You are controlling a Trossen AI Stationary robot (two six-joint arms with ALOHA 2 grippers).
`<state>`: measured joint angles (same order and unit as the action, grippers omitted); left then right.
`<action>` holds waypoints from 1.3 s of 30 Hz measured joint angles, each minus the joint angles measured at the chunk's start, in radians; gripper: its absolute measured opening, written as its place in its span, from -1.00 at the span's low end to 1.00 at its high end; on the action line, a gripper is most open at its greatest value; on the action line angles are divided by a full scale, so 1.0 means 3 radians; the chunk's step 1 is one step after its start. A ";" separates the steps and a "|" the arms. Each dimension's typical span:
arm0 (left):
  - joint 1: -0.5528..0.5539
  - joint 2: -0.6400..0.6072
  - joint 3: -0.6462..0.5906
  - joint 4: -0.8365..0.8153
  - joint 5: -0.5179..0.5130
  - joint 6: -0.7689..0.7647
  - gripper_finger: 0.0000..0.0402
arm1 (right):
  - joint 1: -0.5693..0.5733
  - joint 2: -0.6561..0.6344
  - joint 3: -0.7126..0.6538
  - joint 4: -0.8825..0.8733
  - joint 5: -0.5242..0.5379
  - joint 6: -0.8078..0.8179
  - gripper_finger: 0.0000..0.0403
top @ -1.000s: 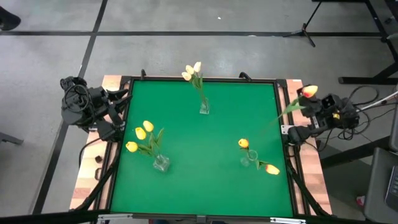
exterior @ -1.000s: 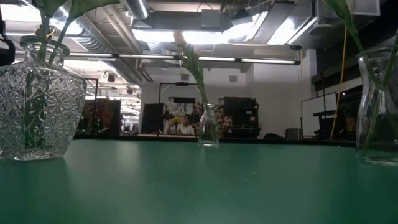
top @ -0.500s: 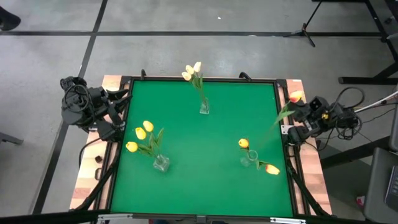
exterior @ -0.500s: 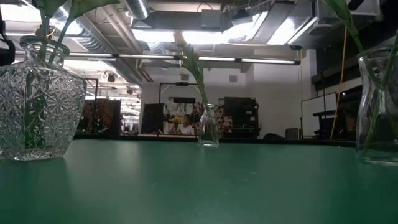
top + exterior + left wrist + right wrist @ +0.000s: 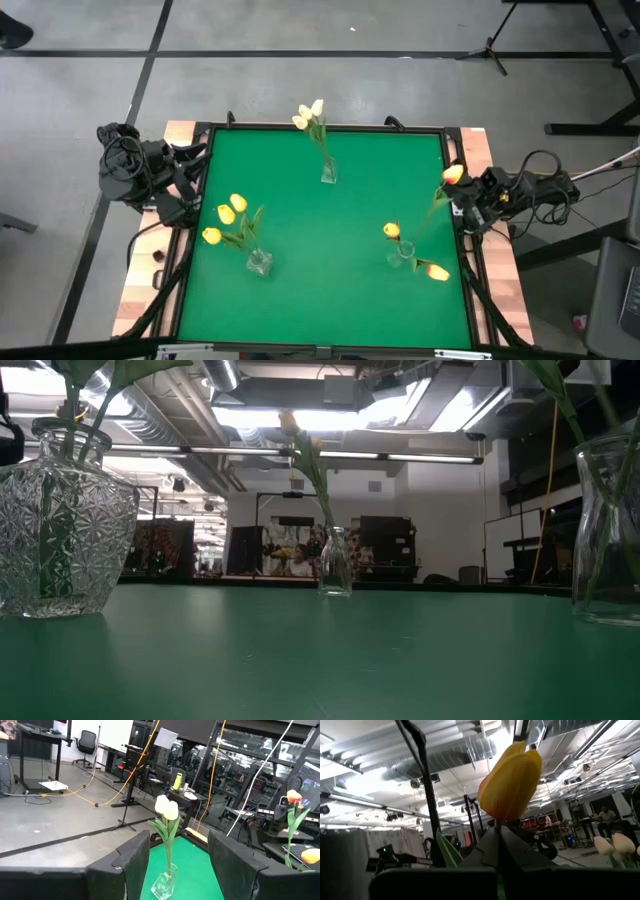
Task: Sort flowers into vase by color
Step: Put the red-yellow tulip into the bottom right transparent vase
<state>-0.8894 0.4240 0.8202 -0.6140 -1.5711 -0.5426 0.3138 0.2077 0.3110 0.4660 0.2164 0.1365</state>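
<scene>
Mat (image 5: 330,240) green; tulips: cream (image 5: 310,113), yellow (image 5: 228,212), orange-red w/ yellow (image 5: 452,174); cut-glass vase (image 5: 62,525) clear.

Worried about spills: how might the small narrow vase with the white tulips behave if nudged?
The narrow vase looks tall for its small base, so it would probably tip readily. Its white tulips lean to one side, likely adding top weight. The clear glass seems fragile.

Count on the high view: three glass vases (image 5: 329,173), one upper centre, one lower left, one lower right. Nine tulips: three yellow (image 5: 224,213), three creamy white (image 5: 308,113), three orange-red with yellow (image 5: 452,174).
</scene>
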 joint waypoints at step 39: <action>0.0000 0.0001 0.0001 -0.0011 0.0000 0.0003 -0.02 | 0.0001 0.0759 -0.0047 0.0020 -0.0526 -0.0483 -0.92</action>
<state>-0.8894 0.4242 0.8203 -0.6174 -1.5711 -0.5419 0.3141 0.4353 0.2970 0.4721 0.0586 -0.0084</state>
